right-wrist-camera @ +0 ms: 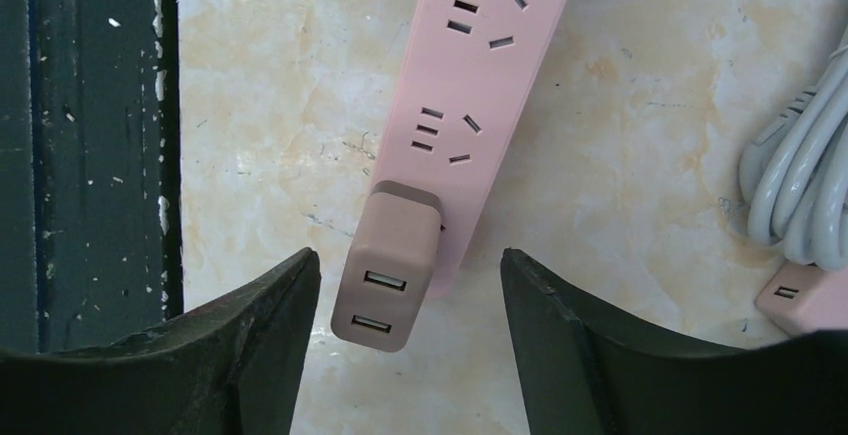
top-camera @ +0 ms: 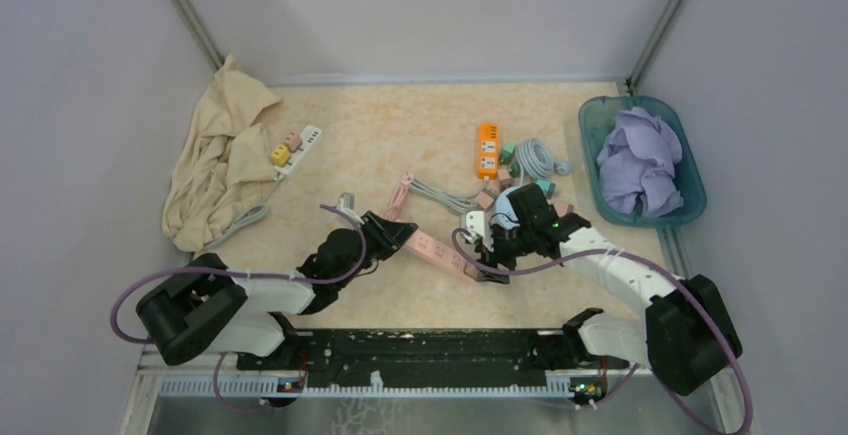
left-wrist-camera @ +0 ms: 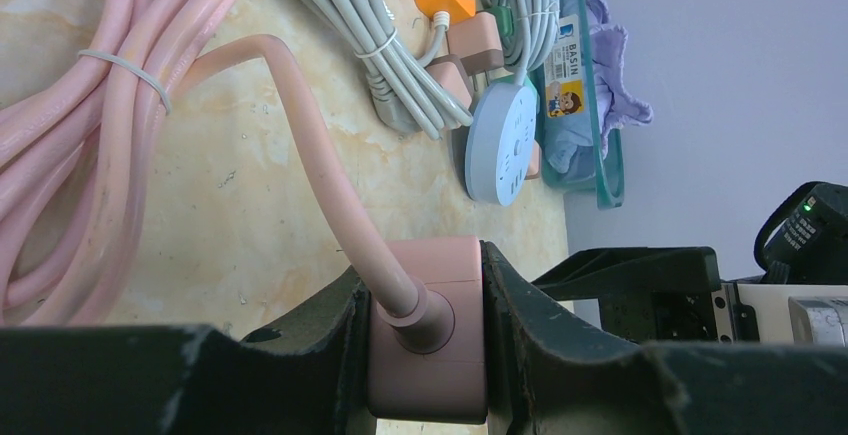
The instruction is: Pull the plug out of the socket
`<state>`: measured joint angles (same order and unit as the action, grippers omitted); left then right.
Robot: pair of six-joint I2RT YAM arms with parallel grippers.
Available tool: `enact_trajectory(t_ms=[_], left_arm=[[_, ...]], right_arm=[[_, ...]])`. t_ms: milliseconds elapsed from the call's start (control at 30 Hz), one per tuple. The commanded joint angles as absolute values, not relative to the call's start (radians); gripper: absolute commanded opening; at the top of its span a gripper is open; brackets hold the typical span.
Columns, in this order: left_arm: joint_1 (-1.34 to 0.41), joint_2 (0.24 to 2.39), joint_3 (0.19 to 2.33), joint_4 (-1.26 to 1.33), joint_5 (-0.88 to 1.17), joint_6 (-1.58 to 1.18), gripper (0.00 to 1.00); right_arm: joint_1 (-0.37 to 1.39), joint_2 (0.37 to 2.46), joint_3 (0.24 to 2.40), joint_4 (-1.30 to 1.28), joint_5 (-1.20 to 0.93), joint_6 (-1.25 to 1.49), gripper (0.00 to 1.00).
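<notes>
Right end effector (right-wrist-camera: 405, 340) stands released, its fingers on either side of the plug (right-wrist-camera: 390, 265), neither touching it. The plug, a dusty-pink USB adapter, sits in the end socket of the pink power strip (right-wrist-camera: 490, 55), which is held above the worktop (right-wrist-camera: 620, 155) near the middle of its near edge. Left end effector (left-wrist-camera: 428, 340) is clenched on the strip's cord end.

The plug sits nearer one finger than the other, so closing may shove it sideways or pinch the strip's edge as well. A pull off the socket's axis could jam the prongs. Because the strip is held at one end only, it may lift or slip with the plug instead of letting go.
</notes>
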<state>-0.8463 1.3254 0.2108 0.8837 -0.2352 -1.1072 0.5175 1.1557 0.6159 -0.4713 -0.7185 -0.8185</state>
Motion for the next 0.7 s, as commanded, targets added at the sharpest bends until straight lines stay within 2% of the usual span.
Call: enact_trajectory(t_ms=[0,233,300,433,567,667], left_arm=[[-0.847,1.341,0.190,0.705,-0.245,-1.024,0.00],[-0.847,1.334,0.198,0.694,-0.249,-1.031,0.05],[-0.846,1.334,0.200,0.693,-0.245,-1.031,0.08],[-0.845,1.337,0.205,0.694,-0.233,-1.030,0.28],[-0.846,1.349,0.196,0.737,-0.200,-1.033,0.53],[-0.846,1.381,0.195,0.785,-0.158,-1.053,0.67]], right_arm=[[0.535,1.170,0.649,-0.473,-0.728,-0.817,0.62],[0.543,1.201,0.669,-0.487,-0.722,-0.801,0.25],[0.543,1.204,0.675,-0.482,-0.718,-0.786,0.18],[0.543,1.200,0.688,-0.469,-0.728,-0.749,0.11],[0.543,1.198,0.690,-0.446,-0.727,-0.716,0.09],[0.543,1.200,0.690,-0.423,-0.722,-0.686,0.08]])
